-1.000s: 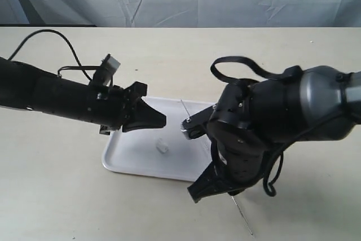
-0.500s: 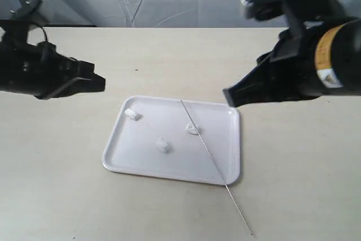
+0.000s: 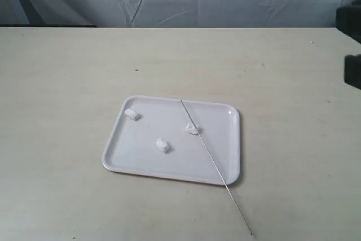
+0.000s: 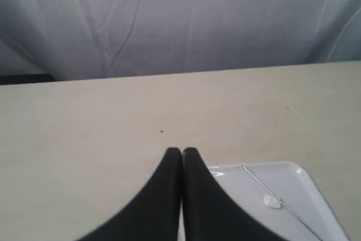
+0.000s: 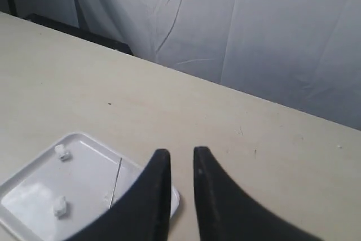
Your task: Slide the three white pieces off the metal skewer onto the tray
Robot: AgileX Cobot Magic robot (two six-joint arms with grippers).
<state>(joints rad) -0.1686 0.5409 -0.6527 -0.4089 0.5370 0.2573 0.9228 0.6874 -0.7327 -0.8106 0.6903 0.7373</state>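
3 chunky white pieces [image 3: 162, 145] [image 3: 132, 114] [image 3: 192, 128] on glossy tray [image 3: 221, 139]; left jaws touch, right jaws slightly parted, empty.

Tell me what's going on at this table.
Nothing is being handled right now. The metal skewer lies loose, slanting across the tray with one end out over the table. The three white pieces sit on the tray: two clear of the skewer, one right against it, and I cannot tell whether that one is still threaded. The left gripper is shut and empty; the right gripper is slightly open and empty.
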